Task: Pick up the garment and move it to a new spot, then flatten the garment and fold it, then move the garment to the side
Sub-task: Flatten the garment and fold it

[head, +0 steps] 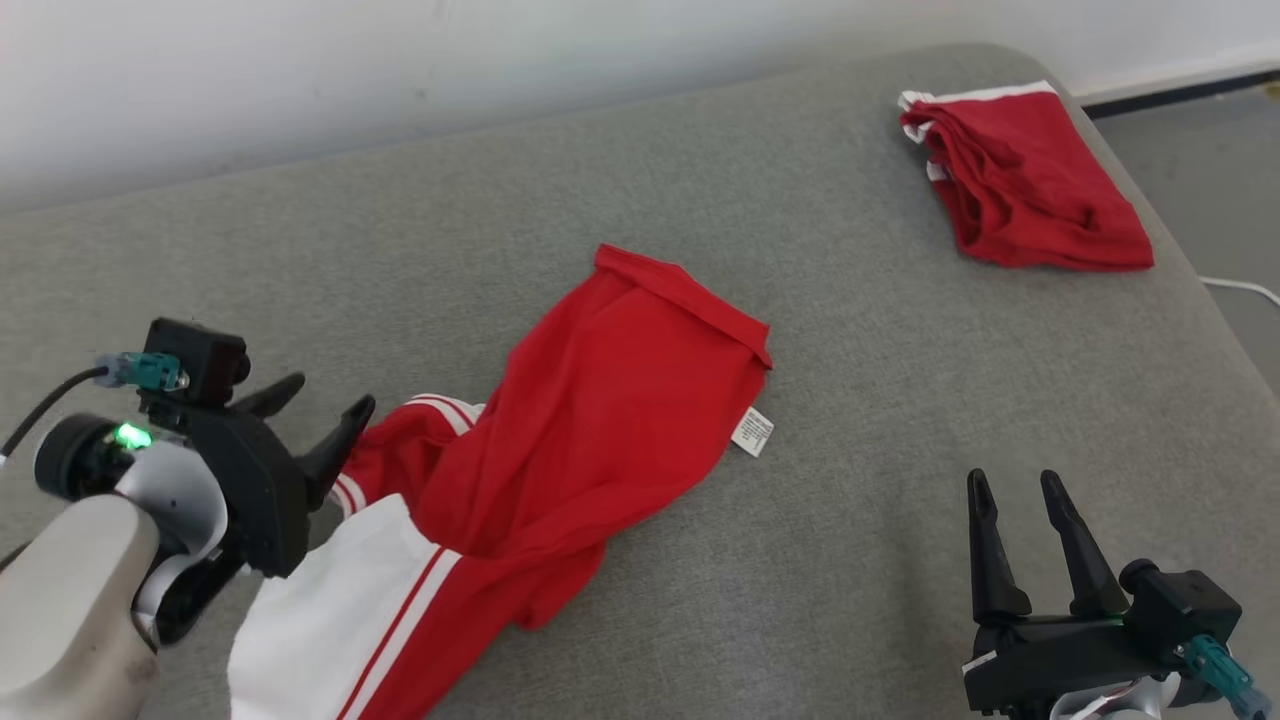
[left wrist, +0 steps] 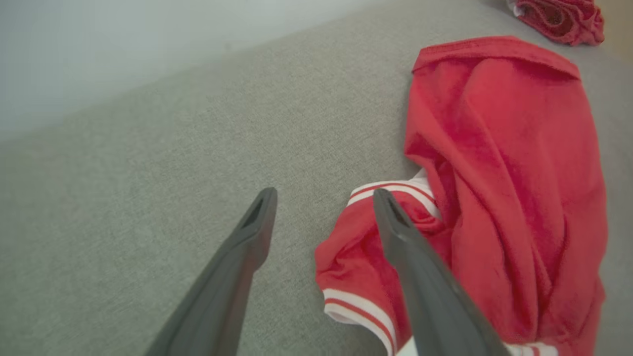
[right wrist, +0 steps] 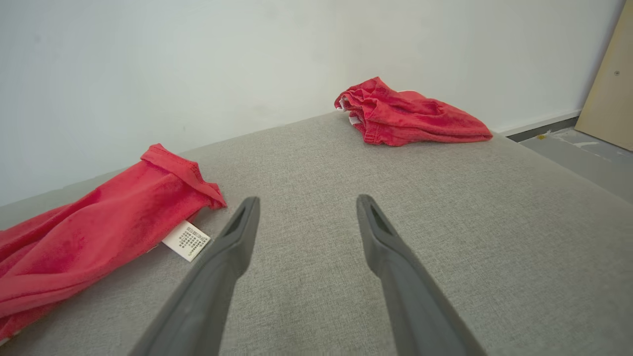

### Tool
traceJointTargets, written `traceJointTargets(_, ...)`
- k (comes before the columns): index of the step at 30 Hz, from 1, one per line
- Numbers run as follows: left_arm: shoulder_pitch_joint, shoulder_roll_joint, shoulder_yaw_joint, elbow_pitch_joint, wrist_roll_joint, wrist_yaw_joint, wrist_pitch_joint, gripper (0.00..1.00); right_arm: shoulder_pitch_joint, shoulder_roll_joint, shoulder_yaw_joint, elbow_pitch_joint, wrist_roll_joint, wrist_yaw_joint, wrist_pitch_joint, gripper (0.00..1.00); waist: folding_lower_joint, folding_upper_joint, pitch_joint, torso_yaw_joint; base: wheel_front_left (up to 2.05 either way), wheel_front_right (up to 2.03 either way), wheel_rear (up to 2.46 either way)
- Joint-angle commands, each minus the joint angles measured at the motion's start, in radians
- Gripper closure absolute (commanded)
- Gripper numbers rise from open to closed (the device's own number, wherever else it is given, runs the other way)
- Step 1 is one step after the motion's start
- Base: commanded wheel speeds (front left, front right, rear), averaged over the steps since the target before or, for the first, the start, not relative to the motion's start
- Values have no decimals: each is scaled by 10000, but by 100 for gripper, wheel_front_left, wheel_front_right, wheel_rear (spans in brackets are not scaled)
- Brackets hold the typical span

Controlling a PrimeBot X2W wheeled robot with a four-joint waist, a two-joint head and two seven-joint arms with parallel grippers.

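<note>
Crumpled red garment with a white panel and red-and-white striped trim [head: 600, 420], lying left of centre on a grey upholstered surface [head: 850, 400] that meets a pale wall [head: 300, 80]. The garment's near end runs off the bottom edge of the head view, and part of its left side is hidden behind the left gripper [head: 330, 392], so its full outline and kind cannot be made out. A folded hem forms its far end; a small white care label [head: 753, 431] sticks out from its right edge, the print too small to read. The left gripper, two dark fingers spread wide with nothing between them, points at the striped cuff. In the left wrist view one finger overlaps the bunched striped cloth, but whether it touches the fabric cannot be told. The right gripper [head: 1014, 482], fingers likewise apart and empty, stands over bare upholstery at the lower right, well apart from the garment; its wrist and arm are cut off by the frame. A second red cloth item with white edging [head: 1030, 190] lies folded near the far right corner of the surface, its layers indistinct. Beyond that corner show a strip of grey floor [head: 1220, 160] and a short length of white cable [head: 1240, 287], both ends out of frame.
</note>
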Motion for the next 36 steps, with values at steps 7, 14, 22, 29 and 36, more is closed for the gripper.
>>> traceJointTargets(7, -309, 241, -1119, 780, -927, 21, 1046, 0, -163, 51, -111, 6, 15, -26, -6, 0, -2, -1, 546, -544, 0, 0, 0)
traceJointTargets(14, -395, 304, -2028, 1177, -1113, 17, 1888, 98, -256, 103, -72, 34, -38, -26, -6, 0, -2, -1, 584, -557, 0, 0, 0)
traceJointTargets(22, -2171, 363, -1749, 1447, -57, 90, -774, 100, -375, 48, -114, 12, -26, -26, -6, 0, -2, -1, 657, -498, 0, 0, 0)
traceJointTargets(29, -3083, 162, -1833, 2608, 1081, 382, -2561, 60, -476, 140, -68, -23, -94, -26, -5, 0, -2, -1, 698, -511, 0, 0, 0)
traceJointTargets(36, -3008, 5, -1603, 3592, 697, 221, -3536, 0, -279, 189, -142, 37, -108, -26, -5, 0, -2, -1, 526, -245, 0, 0, 0)
